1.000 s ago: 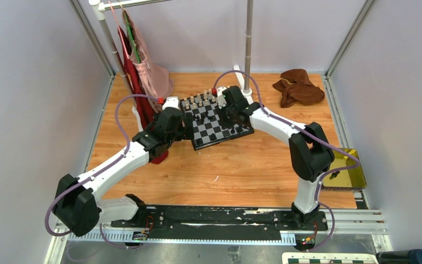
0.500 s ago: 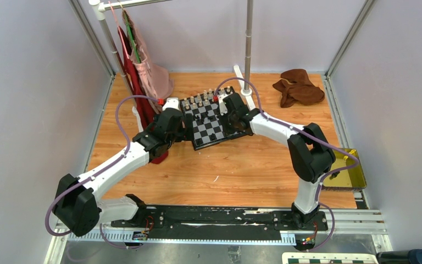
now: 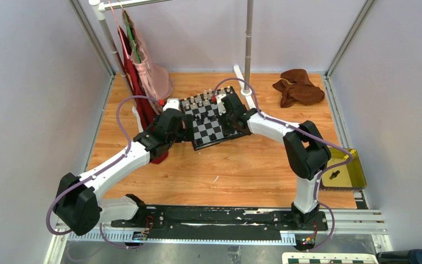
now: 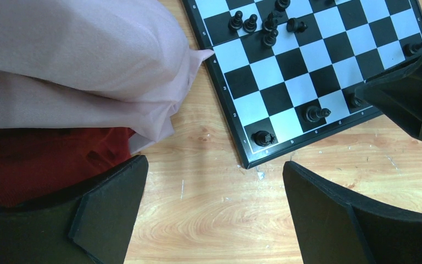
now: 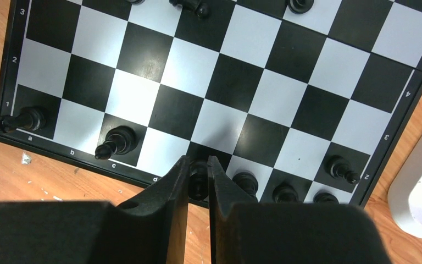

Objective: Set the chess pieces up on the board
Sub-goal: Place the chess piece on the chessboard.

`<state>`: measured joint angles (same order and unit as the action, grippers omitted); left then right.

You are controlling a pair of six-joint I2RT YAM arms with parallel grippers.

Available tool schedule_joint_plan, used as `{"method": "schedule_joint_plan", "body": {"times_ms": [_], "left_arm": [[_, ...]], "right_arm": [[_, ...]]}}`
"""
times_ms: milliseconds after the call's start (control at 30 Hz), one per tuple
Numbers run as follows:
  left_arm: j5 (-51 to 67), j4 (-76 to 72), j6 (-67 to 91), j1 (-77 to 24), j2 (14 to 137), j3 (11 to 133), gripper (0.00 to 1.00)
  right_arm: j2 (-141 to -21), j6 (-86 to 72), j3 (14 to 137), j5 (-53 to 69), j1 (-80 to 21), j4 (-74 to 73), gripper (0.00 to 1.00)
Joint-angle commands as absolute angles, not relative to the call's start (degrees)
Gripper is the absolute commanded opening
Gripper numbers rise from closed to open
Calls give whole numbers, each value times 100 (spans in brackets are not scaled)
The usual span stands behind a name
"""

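The board [image 3: 211,110] lies at the table's far middle, with cream chess pieces [image 3: 200,100] along its far edge. My right gripper [image 5: 199,179] is shut on a black piece [image 5: 199,175] over the board's near edge row. Other black pieces stand close by: one at the corner [image 5: 30,118], one two squares along [image 5: 118,141], and several to the right [image 5: 245,180]. My left gripper [image 4: 214,209] is open over bare wood just off the board's near-left corner [image 4: 247,164]. A loose cluster of black pieces [image 4: 266,30] sits further up the board. In the top view the left gripper [image 3: 188,132] and right gripper [image 3: 226,130] flank the board.
Pink cloth [image 4: 88,55] and red cloth [image 4: 33,159] hang against the board's left side, close to my left fingers. A metal pole [image 3: 248,44] stands behind the board. A brown cloth [image 3: 298,87] lies far right, and a yellow tray [image 3: 357,177] sits at the right edge.
My right gripper has lowered slightly toward the board, still closed on the black piece. The left arm has stayed in place.
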<state>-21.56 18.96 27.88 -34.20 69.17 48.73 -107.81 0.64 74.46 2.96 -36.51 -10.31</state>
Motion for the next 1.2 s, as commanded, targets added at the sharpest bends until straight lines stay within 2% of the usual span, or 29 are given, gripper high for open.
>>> {"method": "schedule_joint_plan", "body": {"times_ms": [0, 200, 600, 1167], "left_arm": [[-2121, 1846, 2838, -3401, 6985, 4764, 100], [-2126, 1843, 2830, -3401, 7016, 4763, 100], [-2145, 1816, 2804, -3401, 7008, 4772, 100], [-2115, 1769, 2774, -3401, 7063, 4920, 100]], "right_arm": [[-10990, 187, 7649, 233, -3672, -1098, 1], [-11061, 192, 7707, 259, -3656, -1136, 5], [-10972, 191, 7801, 211, -3656, -1291, 26], [-11096, 292, 8645, 213, -3639, -1740, 37]]}}
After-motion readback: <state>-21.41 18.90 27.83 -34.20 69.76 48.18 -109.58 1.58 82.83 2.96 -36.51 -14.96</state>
